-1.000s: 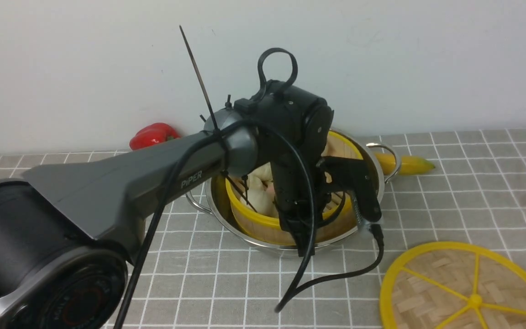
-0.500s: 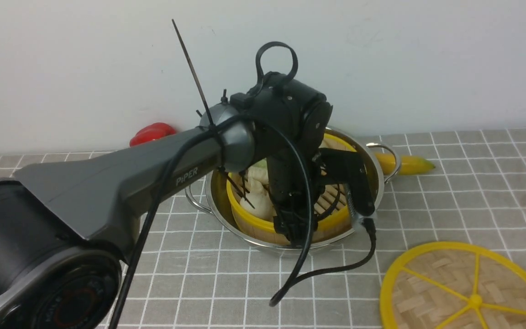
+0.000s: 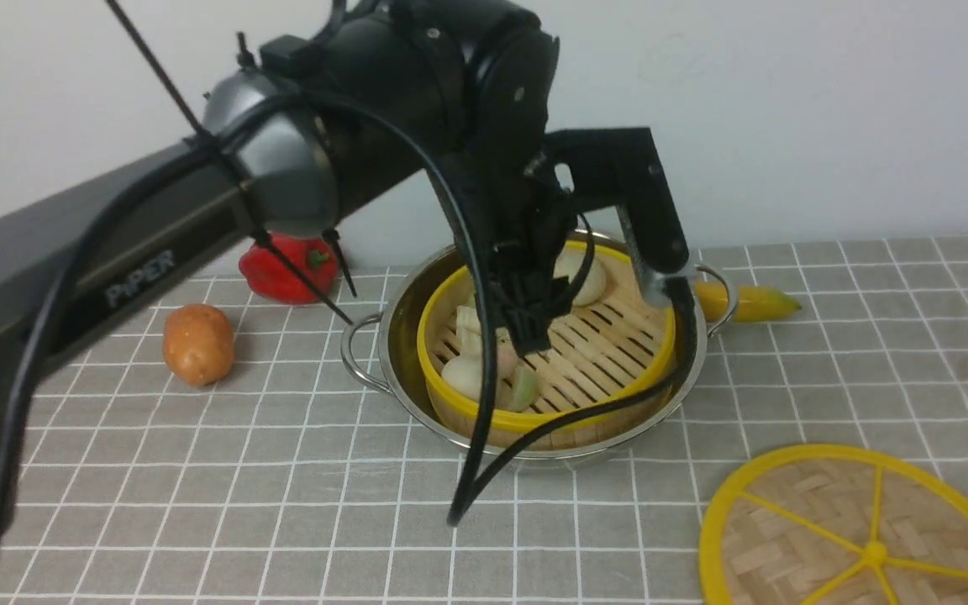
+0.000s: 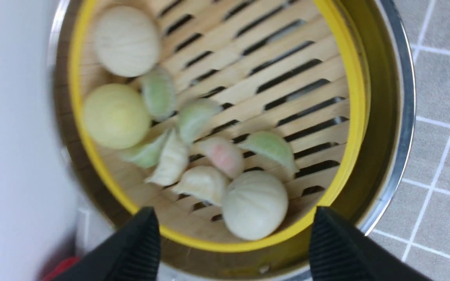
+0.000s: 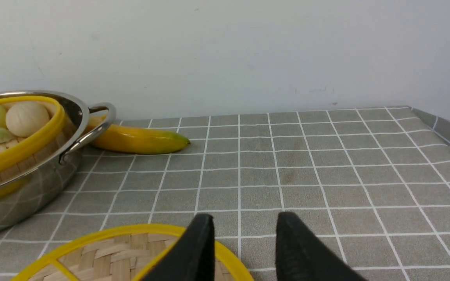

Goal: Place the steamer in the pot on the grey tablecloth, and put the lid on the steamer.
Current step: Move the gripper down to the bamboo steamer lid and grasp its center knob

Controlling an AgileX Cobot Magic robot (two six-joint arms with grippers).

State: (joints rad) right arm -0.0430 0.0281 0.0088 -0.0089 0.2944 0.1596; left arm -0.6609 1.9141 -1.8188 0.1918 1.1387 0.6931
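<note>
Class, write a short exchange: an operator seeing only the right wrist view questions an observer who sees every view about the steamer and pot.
Operator: I see only a slice of the steamer. Is it down in the pot?
Observer: Yes, the front view shows its whole yellow ring inside the pot's rim.
Operator: Is anything gripping it?
Observer: No; the left gripper is open above it, holding nothing.

Soft even light, faint shadows (blur in left wrist view)
</note>
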